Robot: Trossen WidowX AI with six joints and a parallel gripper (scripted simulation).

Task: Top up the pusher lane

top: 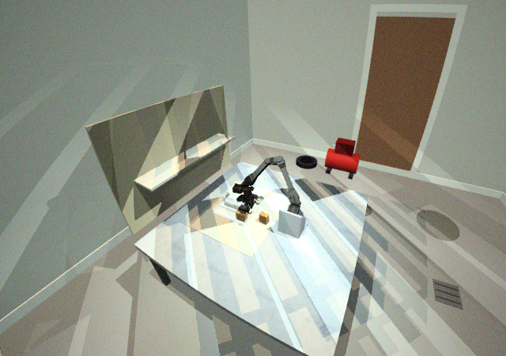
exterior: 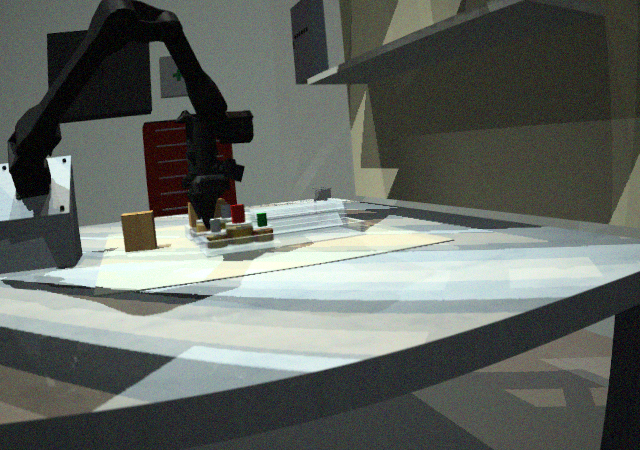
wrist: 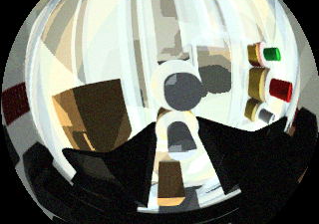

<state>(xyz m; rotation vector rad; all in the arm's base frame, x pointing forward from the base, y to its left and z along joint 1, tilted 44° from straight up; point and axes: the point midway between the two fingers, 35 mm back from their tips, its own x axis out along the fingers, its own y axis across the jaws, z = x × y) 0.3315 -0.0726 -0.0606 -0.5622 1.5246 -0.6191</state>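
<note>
At the front of the clear lane (exterior: 305, 216) on the desk (exterior: 361, 300), I see my fingers (exterior: 205, 216) clamped on a grey jar (wrist: 181, 135), held low at the lane's mouth. Through the wrist view a second grey jar (wrist: 181, 91) stands just beyond it in the lane. Red (exterior: 237, 212) and green (exterior: 261, 219) jars stand beside, tan below their tops.

Matte black, angular jointed arm (exterior: 124, 19)
</note>
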